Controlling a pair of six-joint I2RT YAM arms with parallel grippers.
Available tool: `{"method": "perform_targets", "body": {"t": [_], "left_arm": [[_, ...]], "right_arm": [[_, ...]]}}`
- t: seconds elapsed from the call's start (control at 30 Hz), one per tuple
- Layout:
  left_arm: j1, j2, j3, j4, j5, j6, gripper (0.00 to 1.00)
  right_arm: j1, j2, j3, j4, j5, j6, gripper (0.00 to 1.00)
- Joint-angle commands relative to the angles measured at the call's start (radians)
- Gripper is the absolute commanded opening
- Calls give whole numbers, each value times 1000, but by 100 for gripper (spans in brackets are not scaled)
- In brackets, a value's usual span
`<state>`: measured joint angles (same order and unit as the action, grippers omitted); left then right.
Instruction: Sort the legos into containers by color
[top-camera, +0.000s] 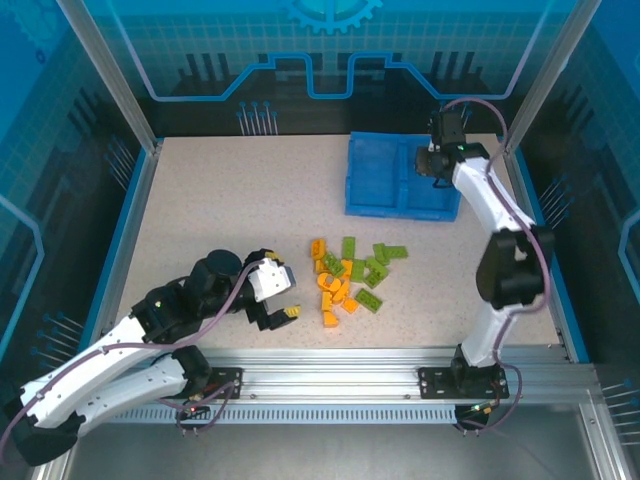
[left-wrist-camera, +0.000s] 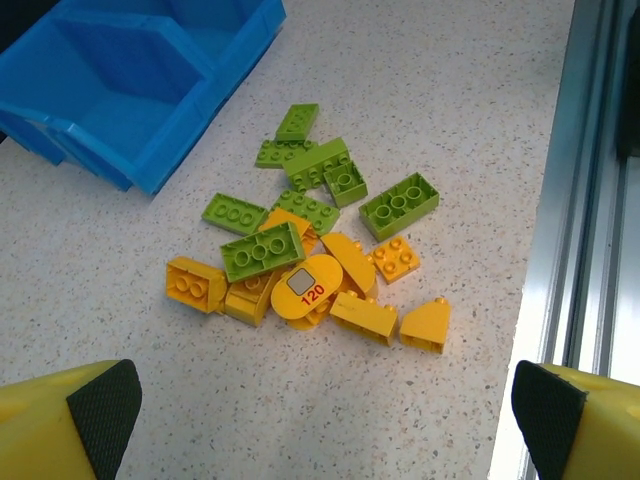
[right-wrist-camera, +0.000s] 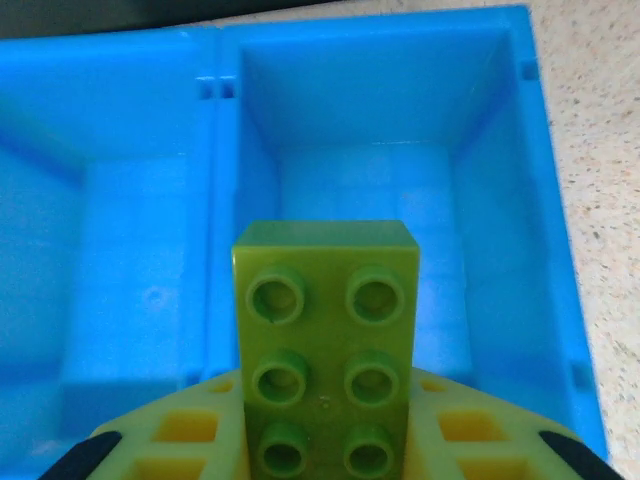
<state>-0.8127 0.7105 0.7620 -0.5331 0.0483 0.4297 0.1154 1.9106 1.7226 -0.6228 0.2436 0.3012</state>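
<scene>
Over the tray's (right-wrist-camera: 225, 200) right compartment, a green brick (right-wrist-camera: 327, 340) sits clamped in the right tool (top-camera: 437, 160), seemingly poised to start the green side. Other legos (left-wrist-camera: 310, 250) lie heaped mid-worktop (left-wrist-camera: 450, 80), colors mixed. Near them hangs the left tool (left-wrist-camera: 325, 415), spread wide, likely ready to pick.

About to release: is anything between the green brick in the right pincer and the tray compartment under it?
Nothing visible. The right pincer holds the green brick over an empty compartment of the blue tray; the middle wall lies just off the brick's edge in the right wrist view.
</scene>
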Motion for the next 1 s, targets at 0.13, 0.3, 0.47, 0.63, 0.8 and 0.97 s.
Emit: {"method": "perform_targets", "body": {"t": [0.13,0.3,0.47,0.63,0.8,0.97], "left_arm": [[1,0,-7,31,-23,19,99],[0,5,-13,51,-19,9,99],[1,16,-16,48,-27,9,99],[0,30,-16,47,-31,7,99],[1,38,-14,44,-32,7,99],[1,38,-19,52,-37,7,99]], "right_arm": [[-58,269,236,-153,-19,-2,26],[-78,375,304,-208,-78,-3,30],[-80,403,327,-231,-75,13,36],[-80,355,348,-263,-72,26,43],[-80,220,266,-242,-64,38,52],[-70,-7,44,-156,-106,72,53]]}}
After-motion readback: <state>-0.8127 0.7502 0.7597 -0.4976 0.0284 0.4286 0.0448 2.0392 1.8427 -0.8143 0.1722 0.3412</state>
